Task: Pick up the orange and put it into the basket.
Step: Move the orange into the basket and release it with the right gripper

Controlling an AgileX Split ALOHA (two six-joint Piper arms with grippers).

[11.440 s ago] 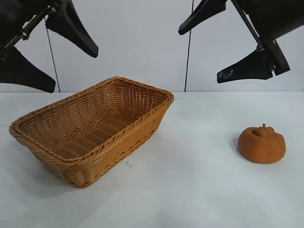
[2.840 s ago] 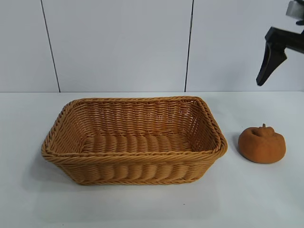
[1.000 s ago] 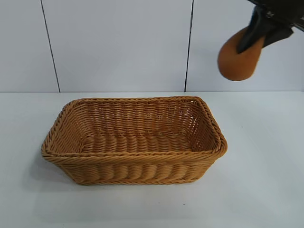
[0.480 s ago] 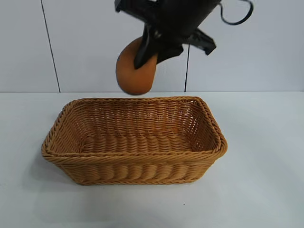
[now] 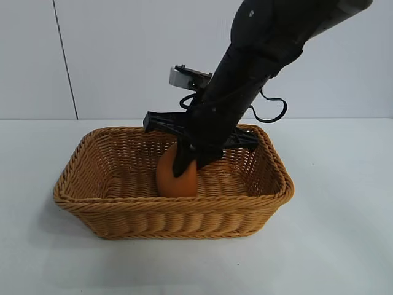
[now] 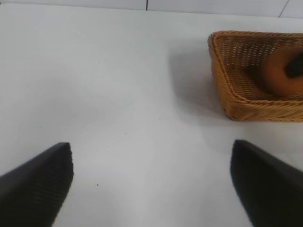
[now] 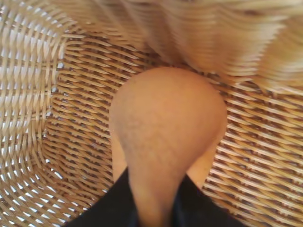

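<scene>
Since half a second ago, the right gripper (image 5: 185, 165) has lowered the squat burnt-orange fruit (image 5: 177, 176) into the tan woven wicker basket (image 5: 270, 195), still pinching it; released tilted, it may roll.

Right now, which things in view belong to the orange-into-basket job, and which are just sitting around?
Part of the job:
- orange, inside the basket, between the right gripper's fingers
- basket
- right gripper, reaching down into the basket

Not part of it:
- left gripper, parked open over bare table, away from the basket
</scene>
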